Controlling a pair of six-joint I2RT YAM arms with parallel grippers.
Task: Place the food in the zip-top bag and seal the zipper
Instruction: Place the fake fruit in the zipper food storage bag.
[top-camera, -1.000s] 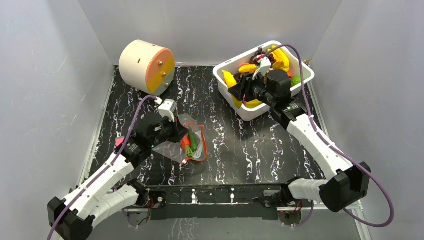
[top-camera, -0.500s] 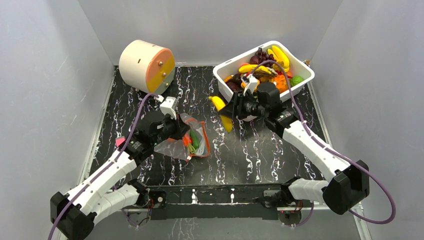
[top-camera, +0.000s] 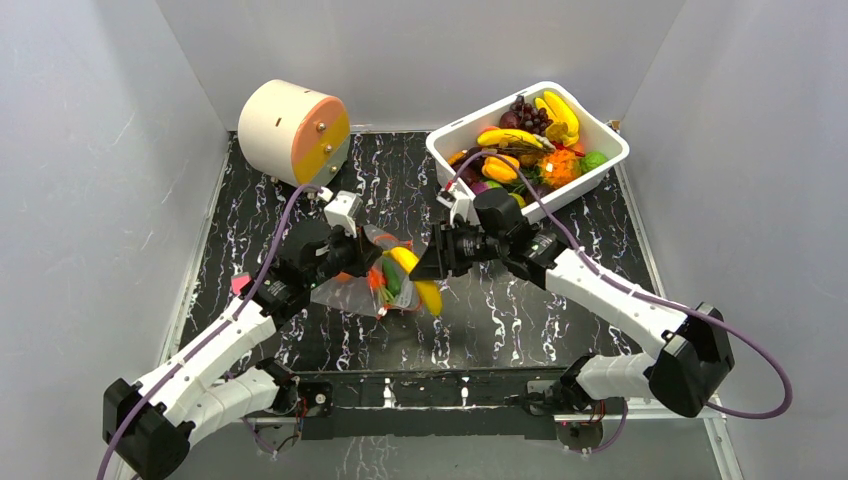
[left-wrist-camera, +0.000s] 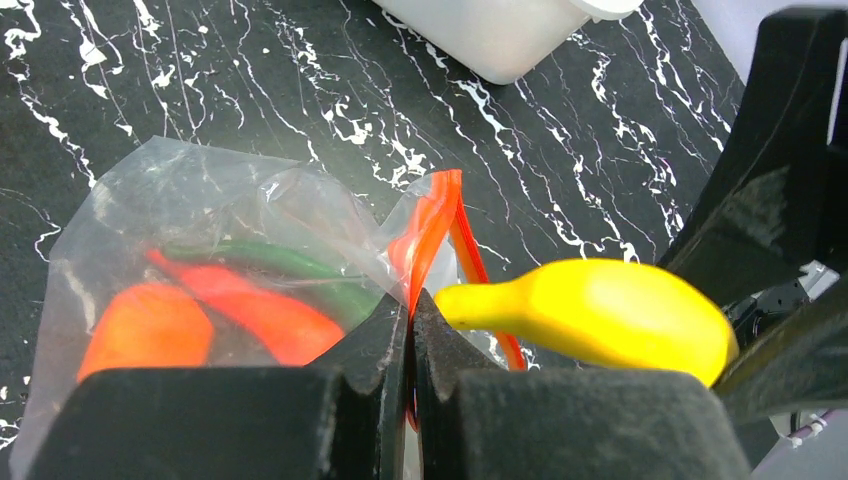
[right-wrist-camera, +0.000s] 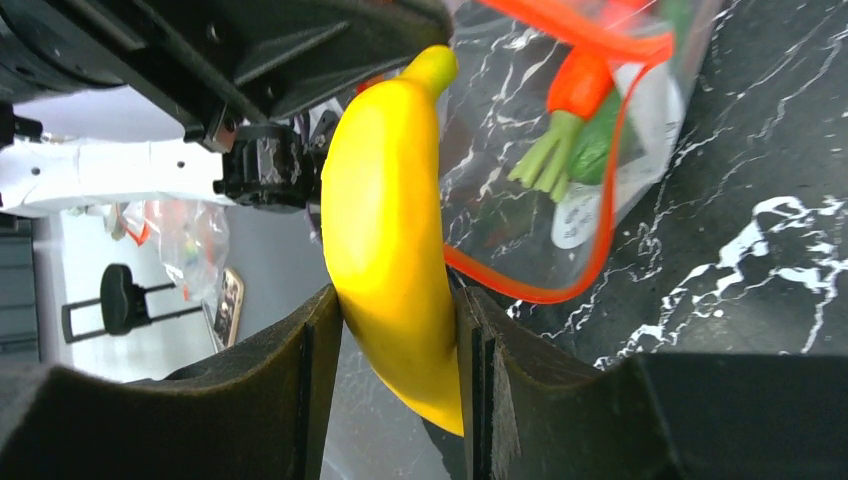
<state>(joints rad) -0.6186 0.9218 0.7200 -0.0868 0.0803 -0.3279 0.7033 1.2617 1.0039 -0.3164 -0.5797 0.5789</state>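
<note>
right gripper (right-wrist-camera: 395, 300), jaws clamped across the banana (right-wrist-camera: 388, 220), aims its long axis tip-first at the zip-top bag (left-wrist-camera: 200, 225) just beside it, over the middle of the table, the zipper (left-wrist-camera: 432, 215) pinched in the closed jaws of the left gripper (left-wrist-camera: 410, 312).

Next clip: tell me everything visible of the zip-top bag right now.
The zip-top bag is clear, crinkly plastic with an orange-red zipper rim, held up over the black marbled table. Its mouth gapes open, and the left claw is shut on the rim. Inside show an orange carrot and a green piece. The right claw holds a yellow banana with its tip at the mouth.
</note>
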